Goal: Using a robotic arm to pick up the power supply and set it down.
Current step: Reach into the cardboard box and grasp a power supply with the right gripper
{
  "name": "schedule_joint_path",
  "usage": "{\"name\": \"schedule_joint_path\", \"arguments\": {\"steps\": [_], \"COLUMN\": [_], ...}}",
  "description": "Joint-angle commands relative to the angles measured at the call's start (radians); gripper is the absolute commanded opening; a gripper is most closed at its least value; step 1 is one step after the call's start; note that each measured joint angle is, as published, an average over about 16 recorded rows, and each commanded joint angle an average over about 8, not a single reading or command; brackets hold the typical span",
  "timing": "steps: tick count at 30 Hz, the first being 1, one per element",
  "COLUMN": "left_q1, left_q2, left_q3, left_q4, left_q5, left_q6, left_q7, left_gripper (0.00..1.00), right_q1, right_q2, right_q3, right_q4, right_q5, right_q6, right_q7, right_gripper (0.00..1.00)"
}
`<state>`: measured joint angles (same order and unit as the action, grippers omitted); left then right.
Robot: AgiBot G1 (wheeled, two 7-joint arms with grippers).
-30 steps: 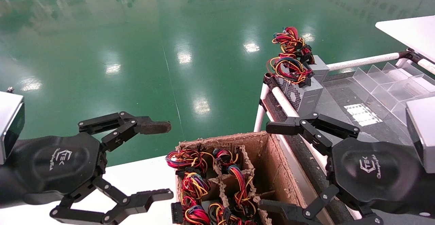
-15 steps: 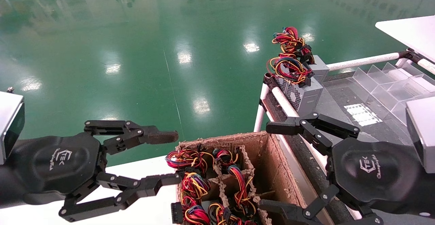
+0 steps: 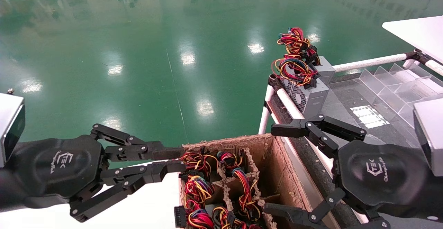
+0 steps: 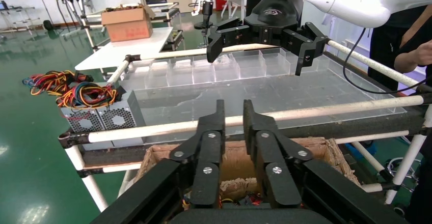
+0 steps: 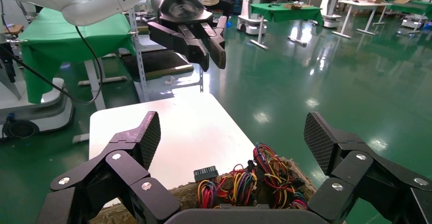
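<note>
While poised above the right wall of the cardboard box [image 3: 225,140], hangs spread wide and empty: right gripper [image 3: 275,170], black linkage, ribbed pads [image 5: 147,137]. At the box's far left corner, left gripper [image 3: 179,158], pinched almost together on nothing. Inside the box, ragged pulp dividers and springy coils of red, yellow and black wire [image 3: 193,187]; a bit of grey casing visible beneath them. Beyond the box's far right corner, on a dark shelf [image 3: 346,97]: the power supply [image 3: 309,99], silver-grey sheet metal, perforated vent face, loose wire bundle [image 3: 294,68] piled on top, a second unit just behind.

Likely dense and heavy for its bulk, rigid, smooth enough to slip. Best clamped across two flat opposite faces of the casing. Never by the wires: soft, prone to snag on neighbours and let the weight swing.
</note>
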<state>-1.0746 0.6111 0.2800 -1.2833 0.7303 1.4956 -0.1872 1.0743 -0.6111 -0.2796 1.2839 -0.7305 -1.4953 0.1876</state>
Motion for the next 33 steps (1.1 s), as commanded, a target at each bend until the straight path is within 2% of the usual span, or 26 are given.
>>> {"name": "schedule_joint_path", "arguments": {"steps": [1, 7, 8, 15, 16, 26, 33], "left_q1": [0.000, 0.000, 0.000, 0.000, 0.000, 0.000, 0.000], "left_q2": [0.000, 0.000, 0.000, 0.000, 0.000, 0.000, 0.000], "left_q3": [0.000, 0.000, 0.000, 0.000, 0.000, 0.000, 0.001], "left_q4": [0.000, 0.000, 0.000, 0.000, 0.000, 0.000, 0.001], "left_q5": [0.000, 0.000, 0.000, 0.000, 0.000, 0.000, 0.000], "left_q6": [0.000, 0.000, 0.000, 0.000, 0.000, 0.000, 0.000], "left_q7": [0.000, 0.000, 0.000, 0.000, 0.000, 0.000, 0.000], "left_gripper": [0.00, 0.00, 0.04, 0.92, 1.00, 1.00, 1.00], "right_q1": [0.000, 0.000, 0.000, 0.000, 0.000, -0.001, -0.016], "right_q2": [0.000, 0.000, 0.000, 0.000, 0.000, 0.003, 0.036], "right_q3": [0.000, 0.000, 0.000, 0.000, 0.000, -0.001, -0.014], "right_q4": [0.000, 0.000, 0.000, 0.000, 0.000, 0.000, -0.012], "right_q5": [0.000, 0.000, 0.000, 0.000, 0.000, -0.006, -0.051], "right_q6": [0.000, 0.000, 0.000, 0.000, 0.000, 0.001, 0.005], "right_q7": [0.000, 0.000, 0.000, 0.000, 0.000, -0.001, 0.004], "right_gripper": [1.00, 1.00, 1.00, 1.00, 1.00, 1.00, 1.00]}}
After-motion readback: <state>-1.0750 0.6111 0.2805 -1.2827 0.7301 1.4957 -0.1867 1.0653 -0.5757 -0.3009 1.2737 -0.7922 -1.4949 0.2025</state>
